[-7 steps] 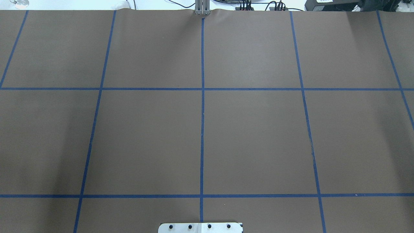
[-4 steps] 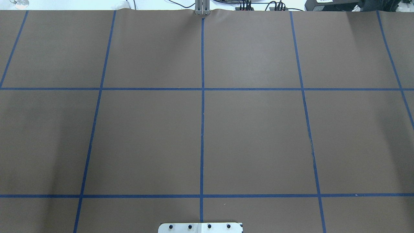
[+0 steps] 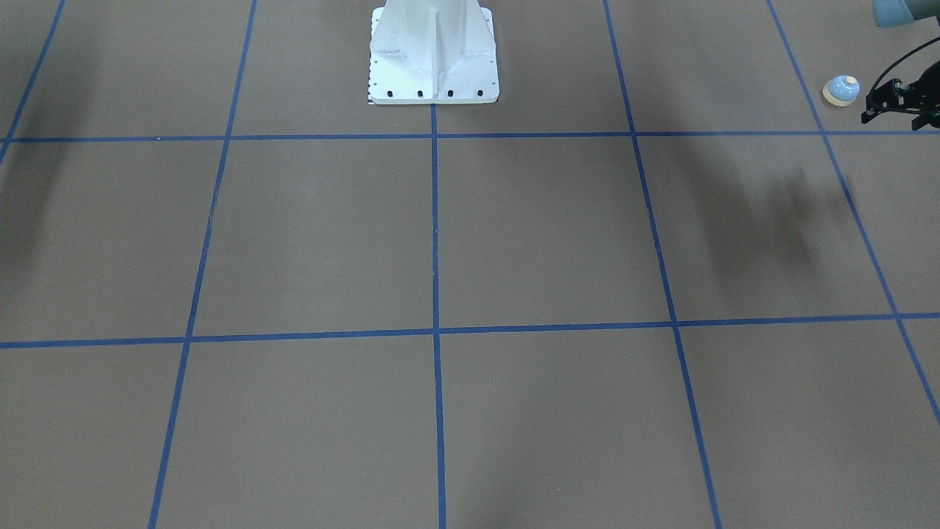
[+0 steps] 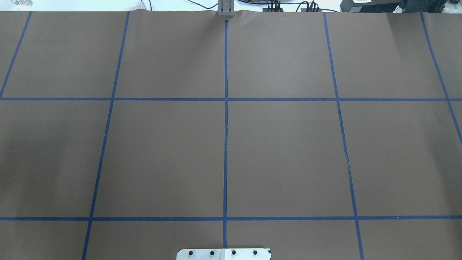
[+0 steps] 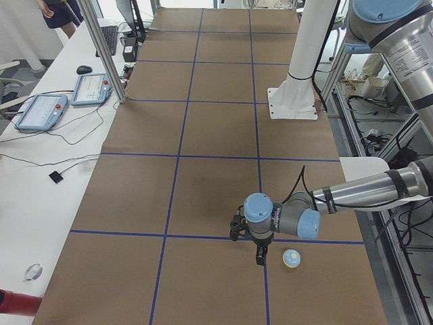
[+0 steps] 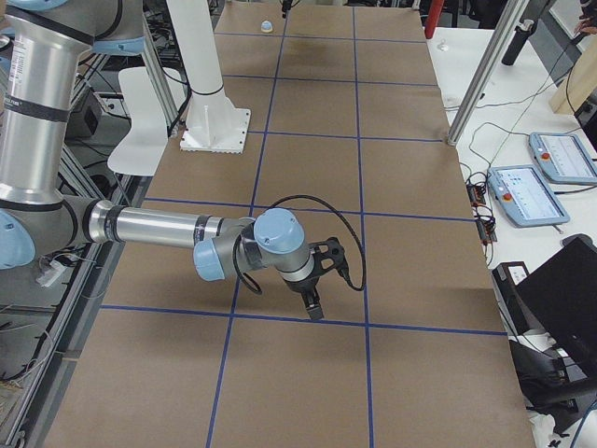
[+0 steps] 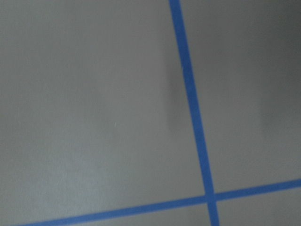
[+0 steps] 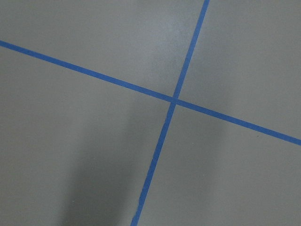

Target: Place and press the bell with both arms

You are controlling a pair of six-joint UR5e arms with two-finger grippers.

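While bell (image 5: pixel 291 257) sits by L claw (image 5: pixel 260 258), R claw's (image 6: pixel 314 308) well apart; both open.

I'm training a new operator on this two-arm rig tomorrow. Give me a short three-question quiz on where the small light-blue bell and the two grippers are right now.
1. True or false: the small light-blue dome bell with a cream button is held in the left arm's black gripper.
2. Which gripper is nearer the bell? A) the left one B) the right arm's black gripper C) both equally near
3. Fill in: the bell's button faces ___.

Key: 1 false, it stands on the brown paper-covered table beside that gripper, apart from it. 2 A. 3 up.
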